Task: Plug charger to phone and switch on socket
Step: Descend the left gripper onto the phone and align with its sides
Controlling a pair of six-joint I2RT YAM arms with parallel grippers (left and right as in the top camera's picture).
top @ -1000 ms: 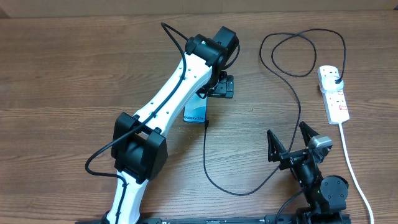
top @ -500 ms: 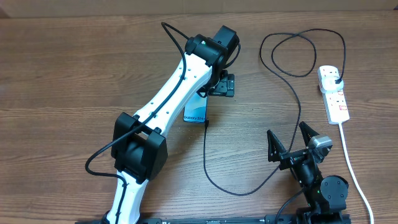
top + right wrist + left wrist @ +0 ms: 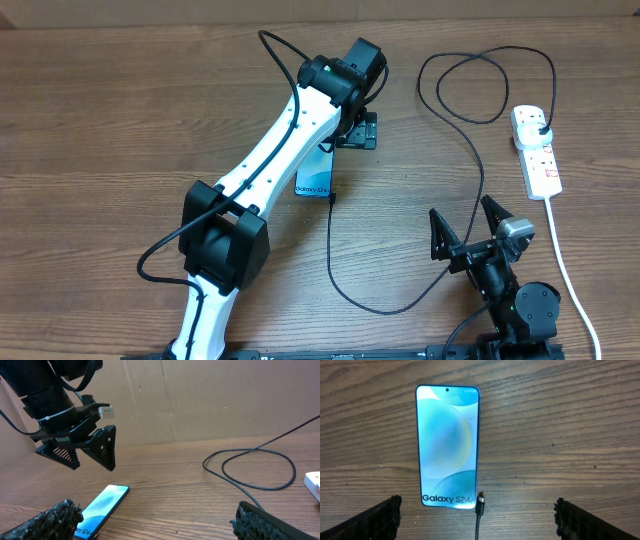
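We see the phone [image 3: 448, 445] lying flat and screen up near the middle of the table [image 3: 100, 120]. The left gripper [image 3: 80, 452] hovers above it, fingers spread wide and holding nothing. The charger [image 3: 330, 245] is not in. In the left wrist view its connector tip [image 3: 480, 502] lies just beside the phone's 5 o'clock corner, off to one side of the middle of the bottom edge, where we judge the port to be. The right gripper [image 3: 467, 230] sits toward the table's 5 o'clock, its fingers likewise spread and empty. The socket [image 3: 537, 160] lies toward 3 o'clock with the charger's white plug [image 3: 541, 126] seated at its far end. We cannot tell how its switches stand.

We think the likeliest trouble is the phone sliding. Nothing braces it on the smooth wood, so a push on the connector may shove it toward 12 o'clock instead of seating the tip. The tip is small and the cable thin, so it may twist or slip in the pinch and meet the port crooked. The left arm also hides most of the phone from overhead, which makes alignment harder to check. When the right gripper reaches for the switch, it may snag the cable loop near 1 o'clock, or nudge the light strip instead of pressing the switch.
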